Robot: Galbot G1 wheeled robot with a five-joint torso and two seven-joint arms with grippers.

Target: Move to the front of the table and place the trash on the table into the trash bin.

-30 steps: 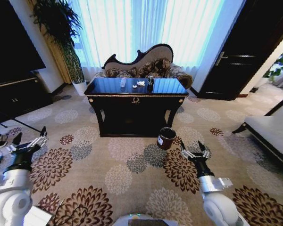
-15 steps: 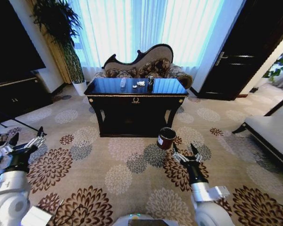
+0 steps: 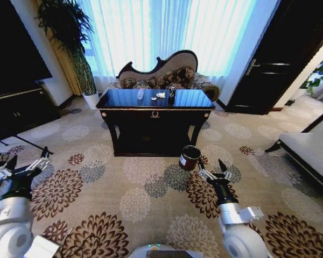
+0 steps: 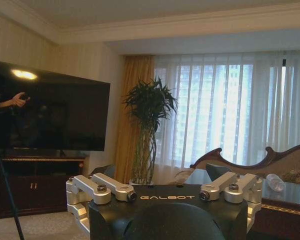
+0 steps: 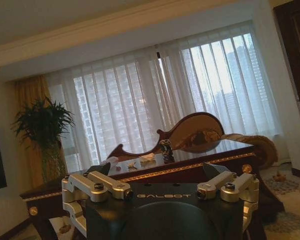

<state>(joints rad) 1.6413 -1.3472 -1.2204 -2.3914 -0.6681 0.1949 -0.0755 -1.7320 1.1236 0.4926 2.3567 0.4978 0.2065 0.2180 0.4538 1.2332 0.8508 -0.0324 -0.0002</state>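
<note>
Well ahead of both sets of jaws, across a stretch of patterned carpet: the table, its long side square to the robot, tabletop still far out of reach. On that tabletop, toward the middle and back: the trash, a few small white paper wads, with a clear plastic piece just beside them and a small dark object on the other side. All well apart from either arm, so driving forward probably needed before any reach.

Right gripper high over the carpet, jaws spread wide, pointing toward the table. Just ahead of those jaws and slightly to their left: the trash bin, standing on the carpet in front of the table's right leg, tilted a little, near but not touching.

Left gripper out to the far left, jaws likewise apart, empty, much farther from the bin and off to the side of the table.

Judged from this: right arm the nearer one to both bin and trash; trash lying forward and slightly left of the right jaws, lower than them.
</note>
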